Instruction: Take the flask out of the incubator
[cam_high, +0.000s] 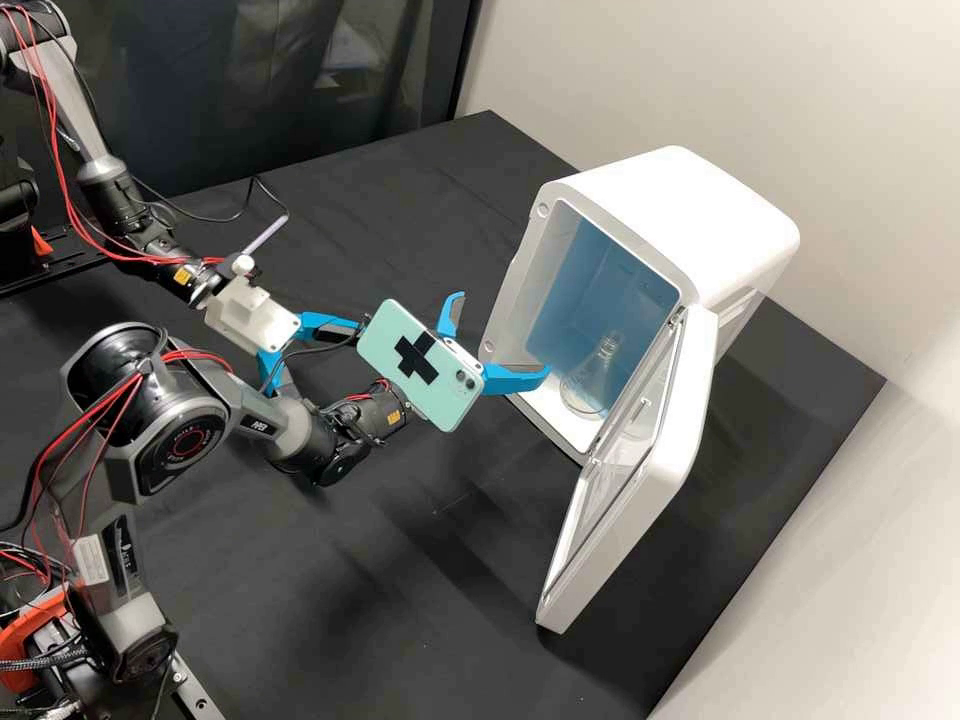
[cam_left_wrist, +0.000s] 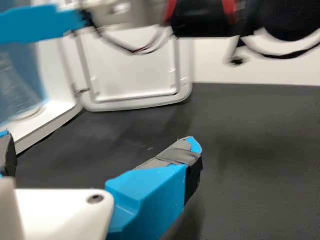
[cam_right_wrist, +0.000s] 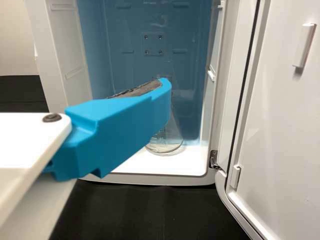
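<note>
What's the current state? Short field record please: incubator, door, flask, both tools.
incubator: white, blue interior, standing on the black bench
door: swung wide open
flask: clear conical flask, upright on the incubator floor, not held
right tool: open, at the incubator's opening, facing the flask, not touching it
left tool: open, empty, above the bench, farther from the incubator than the right tool
task status: flask not yet taken out

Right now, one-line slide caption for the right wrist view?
Bright blue tool finger before the open white incubator, clear glass flask standing on its floor.
</note>
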